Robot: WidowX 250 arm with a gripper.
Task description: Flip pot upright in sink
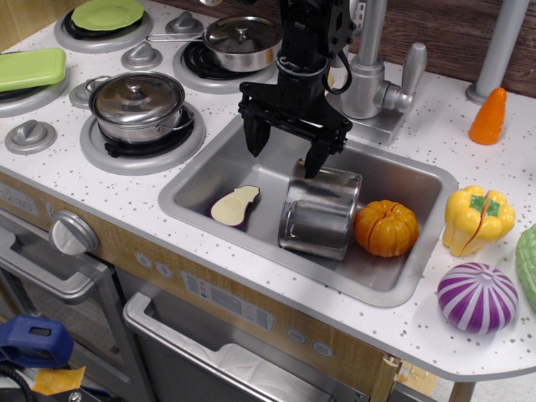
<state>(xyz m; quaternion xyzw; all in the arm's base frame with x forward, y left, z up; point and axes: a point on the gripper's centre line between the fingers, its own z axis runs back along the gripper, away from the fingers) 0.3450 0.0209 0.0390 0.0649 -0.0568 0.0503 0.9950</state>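
The white speckled countertop (435, 126) of a toy kitchen filled most of the view, with a wood-look cabinet front (209, 285) below it and dark wood panelling behind. Set into the counter was the sink (394, 289), a brushed-steel basin with a raised rim. To its left sat four grey burners: a lidded steel pot (138, 105) on the near one, a lidded steel pan (243, 42) behind it, a green plate (107, 13) and a green block (30, 68) on the others. A grey faucet (373, 84) stood behind the basin.

The black gripper (285, 149) hung over the back of the sink, its fingers spread apart and clasping nothing; its right finger tip was at the pot's (318, 213) upper edge, though contact was hard to judge. The pot lay on its side in the middle of the basin, open mouth toward the left, touching the orange pumpkin (386, 228) on its right. An eggplant half (234, 206) lay apart on its left.

On the counter to the right were a purple onion (477, 296), a yellow pepper (478, 219) and an orange carrot (488, 116). A green item at the right edge was cut off.
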